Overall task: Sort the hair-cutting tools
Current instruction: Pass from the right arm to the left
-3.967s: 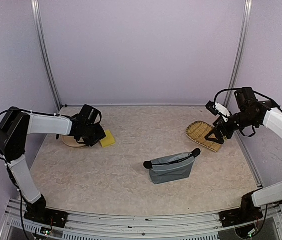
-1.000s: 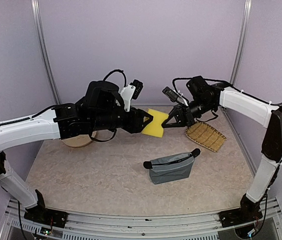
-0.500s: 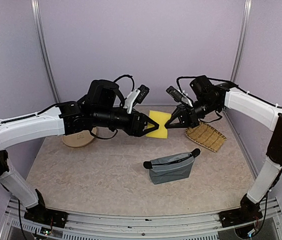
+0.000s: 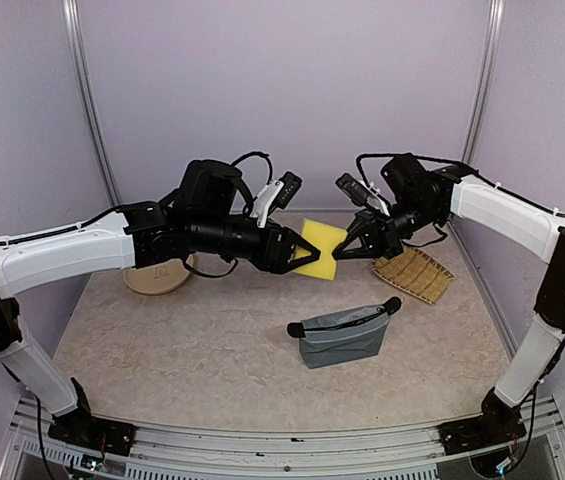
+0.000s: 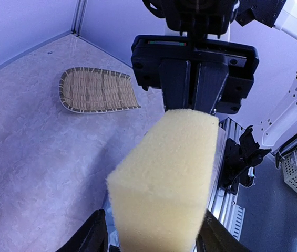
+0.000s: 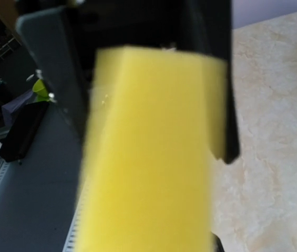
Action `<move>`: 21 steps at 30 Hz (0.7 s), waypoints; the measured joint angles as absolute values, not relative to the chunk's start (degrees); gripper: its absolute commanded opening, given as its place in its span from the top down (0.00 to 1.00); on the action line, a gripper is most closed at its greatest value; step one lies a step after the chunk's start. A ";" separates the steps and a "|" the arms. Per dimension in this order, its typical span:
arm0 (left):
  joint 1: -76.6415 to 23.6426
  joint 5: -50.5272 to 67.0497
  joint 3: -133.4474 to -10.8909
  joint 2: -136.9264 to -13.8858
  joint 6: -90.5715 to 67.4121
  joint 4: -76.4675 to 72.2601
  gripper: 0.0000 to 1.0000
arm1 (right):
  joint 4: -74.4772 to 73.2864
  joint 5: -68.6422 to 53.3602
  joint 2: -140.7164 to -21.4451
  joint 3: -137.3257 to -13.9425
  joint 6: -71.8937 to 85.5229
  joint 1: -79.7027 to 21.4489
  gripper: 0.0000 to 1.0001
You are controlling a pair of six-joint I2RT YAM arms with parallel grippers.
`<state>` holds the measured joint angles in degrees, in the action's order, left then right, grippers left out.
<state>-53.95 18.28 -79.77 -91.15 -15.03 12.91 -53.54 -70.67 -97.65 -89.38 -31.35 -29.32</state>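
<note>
Above the grey zip pouch (image 4: 342, 335), left gripper (image 4: 307, 250) clamps the yellow sponge (image 4: 324, 235), right gripper (image 4: 343, 252) fingers together at its edge; left should likely release only once right grips.

Sponge (image 4: 318, 247) aloft between left pincer (image 4: 303, 250) and right pincer (image 4: 348, 247); pouch (image 4: 342, 336) in front; tray (image 4: 414, 272) right; plate (image 4: 157, 277) left.

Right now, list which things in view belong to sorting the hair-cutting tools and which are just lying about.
Belongs to the job:
- no tools show

Lying about:
- grey zip pouch
- round beige plate
- woven tray
- yellow sponge, gripped by the left gripper
</note>
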 measured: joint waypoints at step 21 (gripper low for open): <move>-52.80 28.29 -79.77 -92.88 -15.94 9.87 0.73 | -55.92 -71.33 -96.90 -89.38 -34.46 -29.32 1.00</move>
<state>-52.80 28.29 -79.77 -92.88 -15.94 9.87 -55.92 -71.33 -96.90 -89.38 -34.46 -29.32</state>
